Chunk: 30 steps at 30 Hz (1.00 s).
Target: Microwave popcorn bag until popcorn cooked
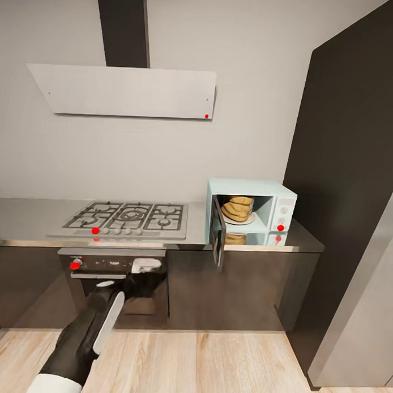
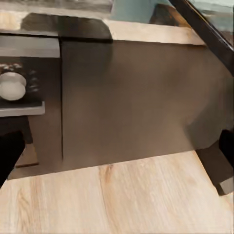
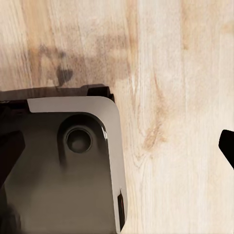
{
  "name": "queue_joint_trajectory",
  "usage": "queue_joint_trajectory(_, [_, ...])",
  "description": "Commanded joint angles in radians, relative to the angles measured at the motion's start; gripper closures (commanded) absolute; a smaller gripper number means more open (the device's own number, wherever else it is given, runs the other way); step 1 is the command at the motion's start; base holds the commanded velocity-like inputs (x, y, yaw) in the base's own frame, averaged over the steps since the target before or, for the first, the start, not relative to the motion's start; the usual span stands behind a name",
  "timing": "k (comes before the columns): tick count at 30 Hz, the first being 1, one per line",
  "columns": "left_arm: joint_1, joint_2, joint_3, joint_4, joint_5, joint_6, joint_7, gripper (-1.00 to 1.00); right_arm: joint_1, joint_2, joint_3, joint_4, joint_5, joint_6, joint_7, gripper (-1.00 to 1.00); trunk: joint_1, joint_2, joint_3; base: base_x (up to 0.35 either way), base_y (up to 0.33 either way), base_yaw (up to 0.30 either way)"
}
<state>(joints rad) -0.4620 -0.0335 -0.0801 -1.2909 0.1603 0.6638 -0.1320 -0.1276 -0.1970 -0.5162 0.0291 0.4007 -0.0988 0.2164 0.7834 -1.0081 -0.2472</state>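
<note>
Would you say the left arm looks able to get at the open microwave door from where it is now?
Probably yes. The left gripper hangs low before the oven, and the microwave door stands ajar up to its right with nothing between. It would need to rise and swing right.

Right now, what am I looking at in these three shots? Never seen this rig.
It is a simulated wheeled robot with two arms. The head camera looks over a kitchen: on the countertop stands the microwave, door open, with the popcorn bag inside, next to a gas hob. The left arm reaches toward the oven below. The left wrist camera faces dark cabinets; its jaws stand apart, holding nothing. The right wrist camera points down at the wood floor; its jaws also look empty.
</note>
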Motion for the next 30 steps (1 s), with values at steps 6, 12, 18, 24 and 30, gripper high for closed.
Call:
queue_joint_trajectory(6, [-0.025,-0.064,0.002,-0.155,0.003,0.129,-0.017,-1.00,-0.001,-0.001,-0.007,0.003,0.010,-0.005,0.001,-1.00,0.000,-0.001,-0.001,0.000,0.000,0.000])
queue_joint_trajectory(12, [-0.026,-0.064,-0.142,-0.166,0.002,0.074,-0.017,-1.00,-0.001,-0.001,-0.006,0.003,0.009,-0.003,0.001,-1.00,0.000,-0.001,-0.001,0.000,0.000,0.000])
queue_joint_trajectory(18, [-0.026,-0.065,-0.183,-0.152,-0.001,-0.003,-0.008,-1.00,-0.001,-0.001,-0.005,0.003,0.009,-0.004,0.001,-1.00,0.000,-0.001,-0.001,0.135,0.000,0.000])
queue_joint_trajectory(24, [-0.026,-0.064,-0.184,-0.148,-0.001,-0.009,-0.010,-1.00,-0.001,-0.001,-0.005,0.003,0.009,-0.005,0.001,-1.00,0.000,-0.001,-0.001,0.314,0.000,0.000])
queue_joint_trajectory(30, [-0.026,-0.065,-0.184,-0.148,0.002,-0.009,-0.011,-1.00,-0.001,-0.001,-0.005,0.003,0.008,-0.005,0.001,-1.00,0.000,-0.001,-0.001,0.322,0.000,0.000])
